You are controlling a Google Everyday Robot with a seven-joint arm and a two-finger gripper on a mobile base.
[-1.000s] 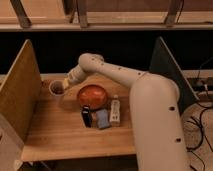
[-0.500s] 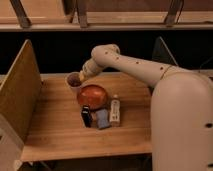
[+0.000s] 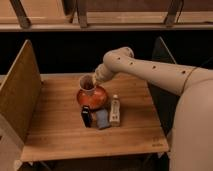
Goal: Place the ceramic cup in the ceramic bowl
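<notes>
The off-white ceramic cup [image 3: 87, 84], dark brown inside, hangs upright over the back-left part of the orange-red ceramic bowl [image 3: 94, 100], which sits mid-table. My gripper [image 3: 95, 80] is at the cup's right side and shut on it. The beige arm reaches in from the right. The cup's base overlaps the bowl's rim in the camera view; I cannot tell whether it touches the bowl.
Just in front of the bowl stand a small dark can [image 3: 86, 116], a blue packet [image 3: 102, 119] and a slim white bottle [image 3: 115, 110]. The wooden table [image 3: 55, 130] has a wooden side panel [image 3: 20, 92] on the left and a dark panel [image 3: 162, 70] on the right.
The gripper has carried the cup from the table's left side rightwards, to over the bowl. The bowl and the other objects have not moved.
</notes>
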